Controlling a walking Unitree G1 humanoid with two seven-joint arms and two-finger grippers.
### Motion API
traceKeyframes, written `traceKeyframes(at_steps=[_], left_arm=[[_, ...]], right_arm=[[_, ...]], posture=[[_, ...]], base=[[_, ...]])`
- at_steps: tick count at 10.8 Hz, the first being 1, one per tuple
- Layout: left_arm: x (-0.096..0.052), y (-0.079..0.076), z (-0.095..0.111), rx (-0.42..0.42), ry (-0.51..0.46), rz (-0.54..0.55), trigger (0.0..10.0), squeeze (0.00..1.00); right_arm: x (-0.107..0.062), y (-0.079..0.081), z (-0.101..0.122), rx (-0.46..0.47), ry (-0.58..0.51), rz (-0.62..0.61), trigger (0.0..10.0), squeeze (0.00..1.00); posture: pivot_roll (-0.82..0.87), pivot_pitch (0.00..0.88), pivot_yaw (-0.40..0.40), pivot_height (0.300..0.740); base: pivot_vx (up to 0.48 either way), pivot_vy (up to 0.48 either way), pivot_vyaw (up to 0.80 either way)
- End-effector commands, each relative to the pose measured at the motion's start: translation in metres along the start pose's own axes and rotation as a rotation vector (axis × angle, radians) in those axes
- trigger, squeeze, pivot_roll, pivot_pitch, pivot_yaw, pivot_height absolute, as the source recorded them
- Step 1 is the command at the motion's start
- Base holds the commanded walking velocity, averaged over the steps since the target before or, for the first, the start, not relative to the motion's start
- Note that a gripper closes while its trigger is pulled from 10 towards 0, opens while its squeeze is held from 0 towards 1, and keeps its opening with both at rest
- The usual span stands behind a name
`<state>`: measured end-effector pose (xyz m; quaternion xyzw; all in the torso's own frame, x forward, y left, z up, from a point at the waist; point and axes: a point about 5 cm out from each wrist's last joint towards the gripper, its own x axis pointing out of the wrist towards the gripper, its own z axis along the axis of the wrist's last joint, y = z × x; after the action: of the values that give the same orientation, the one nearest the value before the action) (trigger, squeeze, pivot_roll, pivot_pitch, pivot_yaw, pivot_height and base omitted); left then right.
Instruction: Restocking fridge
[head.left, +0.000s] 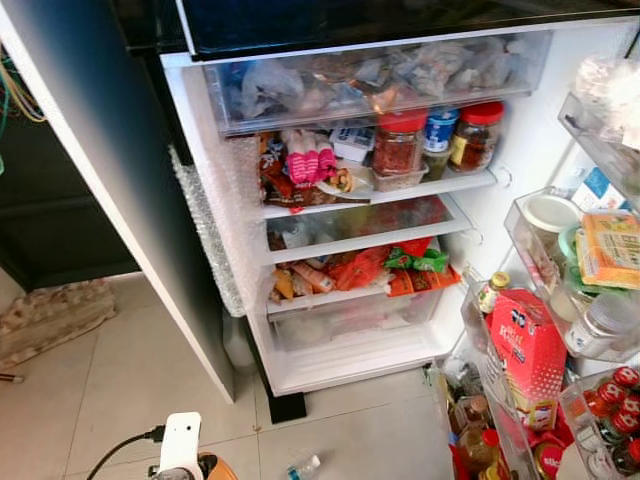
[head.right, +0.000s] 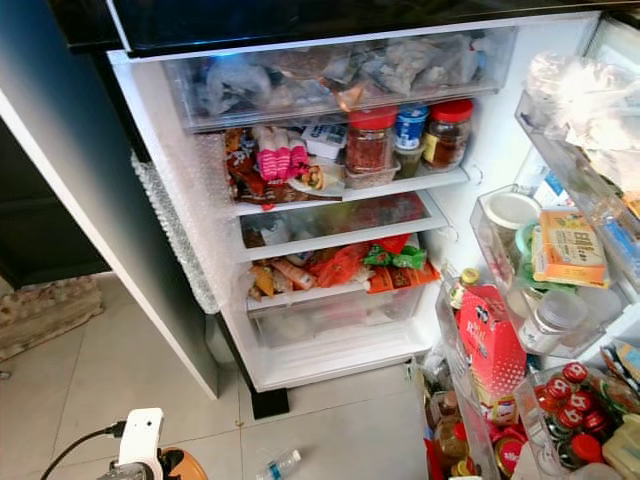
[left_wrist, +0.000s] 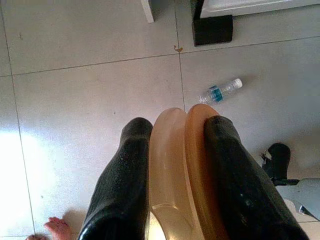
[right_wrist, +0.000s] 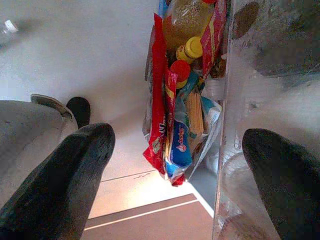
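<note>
The left gripper (left_wrist: 172, 165) pinches an orange container (left_wrist: 175, 170) low over the floor at 6 o'clock. The right gripper (right_wrist: 175, 175) is spread wide beside the door shelf (right_wrist: 225, 100). Lift the container level toward the fridge (head.left: 330, 360) at 12 o'clock, avoiding the bottle (head.left: 303, 466) on the floor.

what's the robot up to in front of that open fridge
The robot stands before the open fridge, whose shelves and door racks are packed with jars, packets and bottles. Its left gripper is shut on a tan plastic item held low over the tiled floor, where a small water bottle lies. Its right gripper is open beside the lower door rack.
</note>
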<state>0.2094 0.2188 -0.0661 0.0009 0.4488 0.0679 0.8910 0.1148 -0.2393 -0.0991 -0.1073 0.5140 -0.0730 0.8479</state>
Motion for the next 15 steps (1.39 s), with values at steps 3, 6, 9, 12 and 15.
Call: traceKeyframes(at_steps=[3,6,9,12,15], left_arm=[[0.0,0.002,-0.004,-0.004,0.022,0.001,10.0,0.0],[0.0,0.002,-0.004,0.001,0.022,-0.002,10.0,0.0],[-0.001,0.002,-0.004,0.006,0.02,-0.003,10.0,0.0],[0.0,0.001,-0.004,0.006,0.018,-0.008,10.0,0.0],[0.0,0.001,-0.002,0.008,0.016,-0.011,10.0,0.0]], right_arm=[[0.0,-0.006,0.002,-0.023,-0.015,-0.064,10.0,0.0],[0.0,-0.007,0.002,-0.02,-0.018,-0.101,10.0,0.0],[-0.005,-0.051,-0.004,-0.039,-0.021,-0.191,10.0,0.0],[-0.009,-0.071,-0.01,-0.043,-0.007,-0.241,10.0,0.0],[-0.009,-0.072,-0.011,-0.033,-0.006,-0.242,10.0,0.0]], posture=[[-0.04,0.033,0.015,0.74],[-0.04,0.031,0.016,0.74],[-0.04,0.02,0.015,0.74],[-0.04,0.016,0.016,0.74],[-0.04,0.021,0.017,0.74]], base=[[0.0,0.0,0.0],[0.0,0.0,0.0],[0.0,0.0,0.0],[0.0,0.0,0.0],[0.0,0.0,0.0]])
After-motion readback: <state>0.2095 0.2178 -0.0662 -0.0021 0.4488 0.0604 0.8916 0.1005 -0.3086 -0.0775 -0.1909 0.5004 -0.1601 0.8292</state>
